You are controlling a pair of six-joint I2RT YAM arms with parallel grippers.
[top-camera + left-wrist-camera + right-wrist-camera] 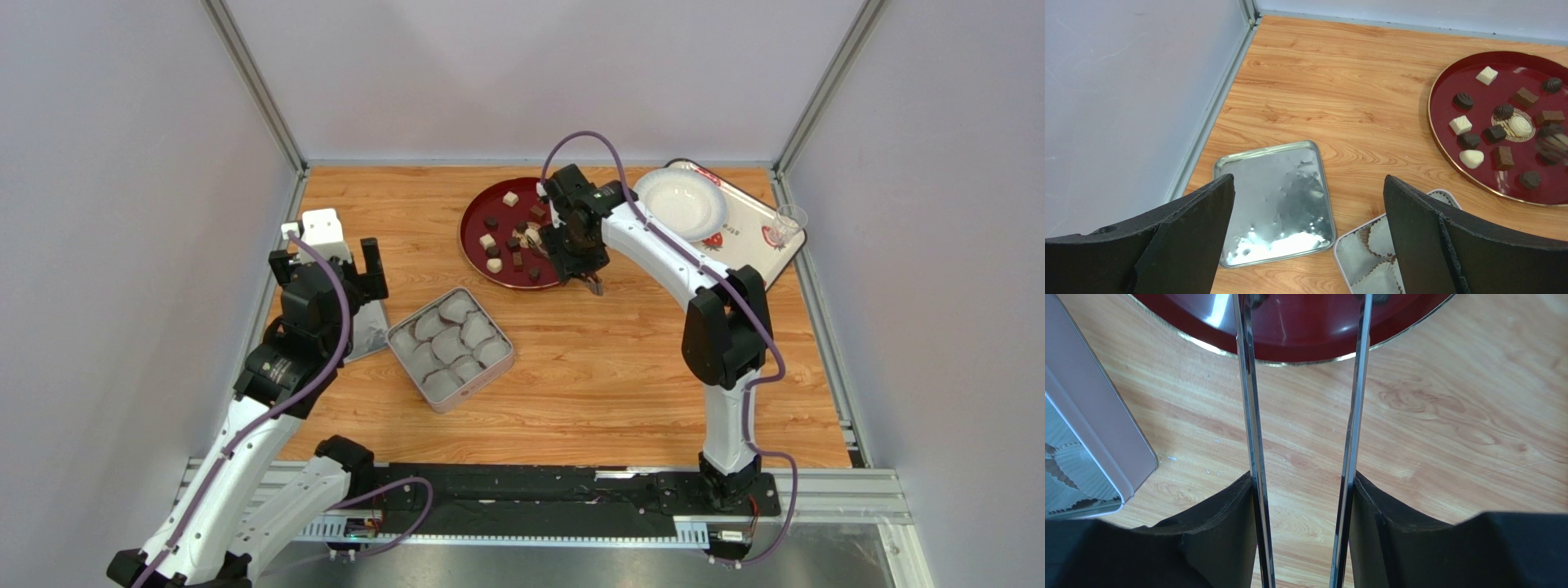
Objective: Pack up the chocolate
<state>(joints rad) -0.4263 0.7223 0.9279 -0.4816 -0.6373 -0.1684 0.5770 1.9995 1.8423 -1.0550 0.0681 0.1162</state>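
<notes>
The chocolate (509,199) is several small dark and cream-white pieces lying on a red plate (478,245) at the back middle; the left wrist view shows the pieces (1486,75) on the plate (1438,119). My right gripper (577,251) is over the plate's near right edge, shut on long thin metal tongs (1250,416) whose two arms reach over the plate's rim (1309,331); their tips are out of view. My left gripper (1309,180) is open and empty above the tin lid (1275,202). A tin (405,333) of empty paper cups lies beside it.
A tray (754,239) with a white plate (681,202) and a clear cup (789,223) stands at the back right. Grey walls close in the left, back and right sides. The tin's corner (1100,435) shows left of the tongs.
</notes>
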